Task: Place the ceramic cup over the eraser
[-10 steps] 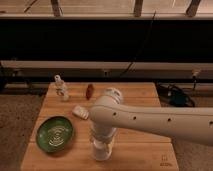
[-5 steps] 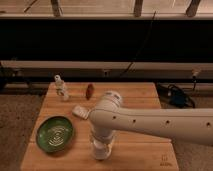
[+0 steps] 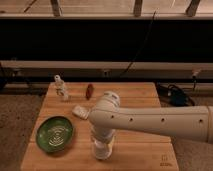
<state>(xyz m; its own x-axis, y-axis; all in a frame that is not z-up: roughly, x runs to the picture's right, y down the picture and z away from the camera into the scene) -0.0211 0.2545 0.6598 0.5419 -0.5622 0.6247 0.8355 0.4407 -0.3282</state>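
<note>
Hand (image 3: 101, 145) w/ white tapered ceramic cup (image 3: 101, 150), front table (image 3: 135, 102).

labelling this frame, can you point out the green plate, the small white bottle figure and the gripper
green plate (image 3: 54, 134), camera view, on its patterned centre
small white bottle figure (image 3: 62, 89), camera view, on its body
gripper (image 3: 101, 148), camera view, at the arm's lower end near the front of the wooden table (image 3: 135, 95)

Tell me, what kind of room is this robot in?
Probably a lab or test room: a wooden table by a dark window, cables on the floor, and the gripper low over the table's front edge.
</note>
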